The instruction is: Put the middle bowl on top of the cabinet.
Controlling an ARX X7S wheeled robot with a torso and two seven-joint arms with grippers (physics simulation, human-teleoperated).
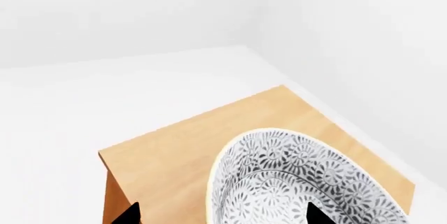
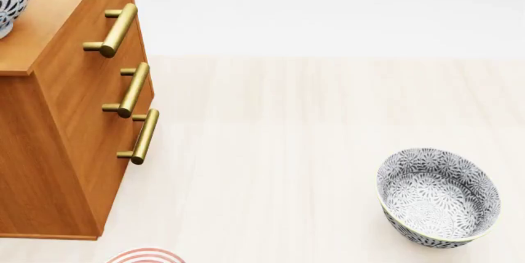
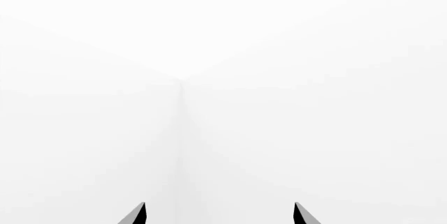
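Middle bowl (image 1: 300,182) resting on top of cabinet (image 1: 181,145), near its front corner, probably for release. Left end effector (image 1: 222,214) spread apart around bowl rim. Right end effector (image 3: 220,213) apart too, empty, facing only white walls.

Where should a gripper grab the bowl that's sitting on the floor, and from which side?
Probably the thin rim of the bowl, from above: it sits upright and open on the floor, so one finger can go inside the wall and one outside. Nothing stands close around it, so any side of the rim looks reachable.
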